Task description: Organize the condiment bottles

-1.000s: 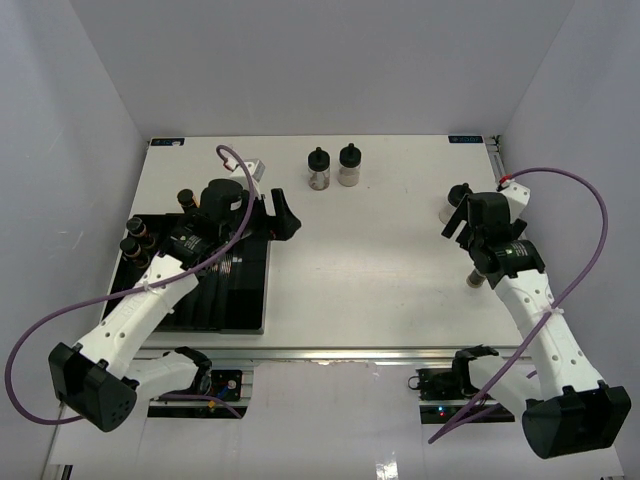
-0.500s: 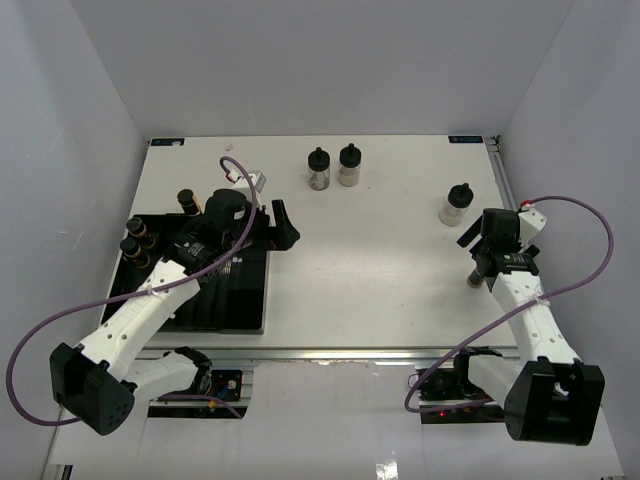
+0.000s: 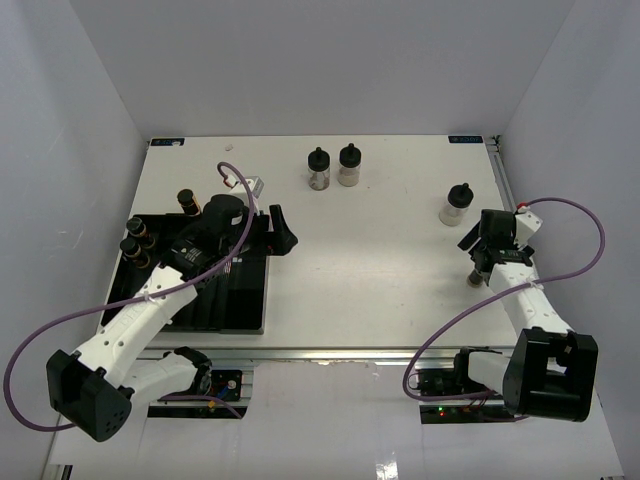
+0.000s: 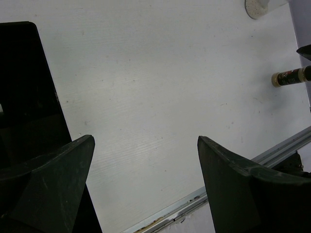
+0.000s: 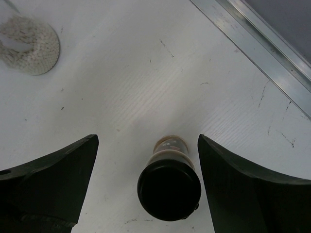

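The slim bottle (image 5: 169, 188) stands near the right edge of the surface (image 3: 380, 260). Its black cap sits centred under the right pincer (image 5: 146, 141), whose fingers gape wide on either side without touching it. A squat bottle (image 3: 456, 204) stands just beyond it, a pair of bottles (image 3: 349, 165) sits near the far edge, and other slim bottles (image 3: 130, 245) sit in the black tray (image 3: 240, 300) by the left edge. The left pincer (image 4: 145, 141) hangs wide and empty beside the tray's far right corner. For a good grip, the right pincer should descend straight, close on the body below the cap, and keep the bottle vertical so it does not tip.
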